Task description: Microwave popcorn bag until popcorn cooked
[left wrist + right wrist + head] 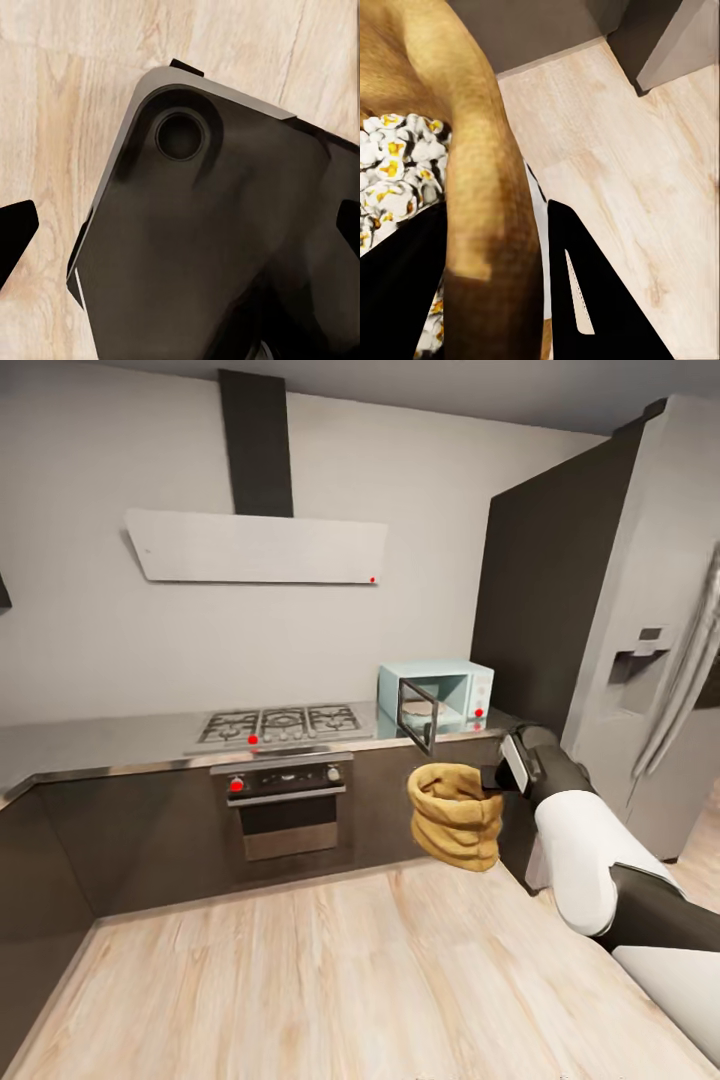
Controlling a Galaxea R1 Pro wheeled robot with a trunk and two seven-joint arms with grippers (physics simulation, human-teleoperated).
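Head view: a kitchen corner with a pale wall, light wood-plank floor (330, 980) and dark cabinet fronts (120, 840) under a long grey glossy countertop (100, 745).
Right gripper (497, 778): held out in front of the cabinets, above the floor, closed on the rim of the popcorn bag (455, 815); the white and dark arm runs back from it toward the near right.
Popcorn bag: tan, crumpled, rolled rim, hanging from the gripper off every surface (clear of the countertop and outside the microwave).
Microwave (450, 690): pale mint-blue, on the countertop just beyond and above the gripper, its dark glass door (420, 720) swung open toward the room.
Beyond the gripper, to its left: a grated gas hob (280, 725) set in the countertop, a dark built-in oven (285, 805) below it, and a white extractor hood (255, 547) on the wall above.
To the gripper's right: a tall dark cabinet (540, 610) and a grey refrigerator (650, 660).
Right wrist view: one black finger (592, 292) outside the bag wall (484, 172), another dark finger inside, white-and-yellow popcorn (394, 161) in the bag, wood floor beyond.
Left wrist view: dark fingertips (15, 232) at both edges, spread apart with nothing between them, over a dark rounded robot part (217, 247) and the wood floor.
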